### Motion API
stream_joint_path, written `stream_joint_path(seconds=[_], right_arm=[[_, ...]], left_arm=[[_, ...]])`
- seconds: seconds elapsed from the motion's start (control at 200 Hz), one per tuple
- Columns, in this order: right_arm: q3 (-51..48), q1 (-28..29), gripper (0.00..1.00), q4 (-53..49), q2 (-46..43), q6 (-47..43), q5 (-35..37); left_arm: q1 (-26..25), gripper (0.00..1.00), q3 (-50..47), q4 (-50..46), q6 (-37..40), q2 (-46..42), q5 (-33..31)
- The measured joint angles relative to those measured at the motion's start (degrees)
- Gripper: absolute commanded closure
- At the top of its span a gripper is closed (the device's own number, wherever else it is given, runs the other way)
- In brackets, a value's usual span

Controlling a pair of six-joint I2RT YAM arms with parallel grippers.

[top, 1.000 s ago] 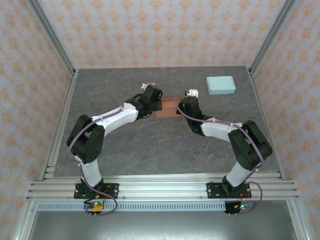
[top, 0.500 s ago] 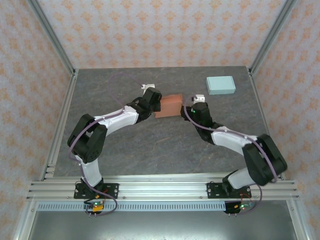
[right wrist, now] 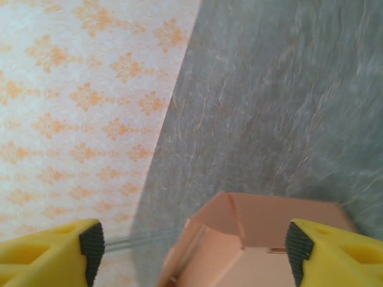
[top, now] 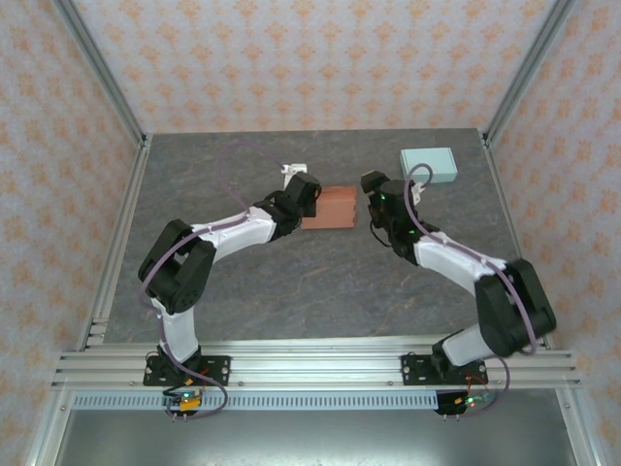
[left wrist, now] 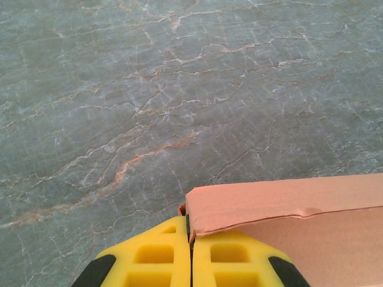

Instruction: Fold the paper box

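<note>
- Box (top: pixel 327 207): orange-brown card, mid-table (top: pixel 291 282), lying between the two grippers.
- Left gripper (left wrist: pixel 191 263): closed, yellow fingers (left wrist: pixel 155 260) pinching the edge of the box's left wall.
- Right gripper (right wrist: pixel 192 239): jaws wide apart, holding nothing, just right of the box, not touching it.
- Right wrist view: the box's open inside sits low between the spread fingers.
- Blue box (top: pixel 428 165): far right of table, well apart.

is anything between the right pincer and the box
Nothing visible does: bare table lies between the open right pincer and the box. The left pincer is shut on the box's opposite edge.
</note>
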Motion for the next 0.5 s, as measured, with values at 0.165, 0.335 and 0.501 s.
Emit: stream_joint_path(seconds=[0.165,0.335,0.501], right_arm=[[5.5,0.4,0.14,2.3,8.2,9.6,-1.9],[6.1,0.5,0.16,1.4,8.8,14.3,-1.7],[7.0,0.5,0.19,-1.3,9.5,16.4,-2.2]], left_arm=[[-0.9,0.94,0.0,-0.2,0.7,0.1,-2.1],[-1.0,0.94,0.0,-0.3,0.8,0.1,-2.9],[-1.1,0.94,0.0,-0.3,0.8,0.1,-3.1]])
